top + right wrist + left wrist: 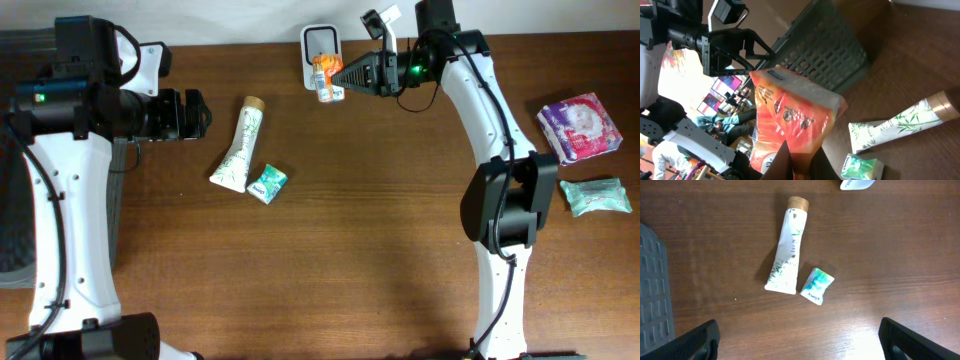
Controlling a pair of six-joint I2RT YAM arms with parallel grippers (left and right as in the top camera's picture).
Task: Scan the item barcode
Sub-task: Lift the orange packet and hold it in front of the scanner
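An orange snack packet [327,80] hangs just in front of the white barcode scanner [318,48] at the table's back edge. My right gripper [347,76] is shut on the packet, pinching its lower edge. In the right wrist view the packet [790,120] fills the middle, with the dark fingers [782,162] closed on its seam. My left gripper [198,112] stands open at the left, above the table, with nothing between its fingers [700,342].
A white bamboo-print tube [240,145] and a small green tissue packet [267,183] lie left of centre. A pink packet [578,127] and a teal wipes pack [597,195] lie at the right edge. A grey basket [654,290] sits at the far left.
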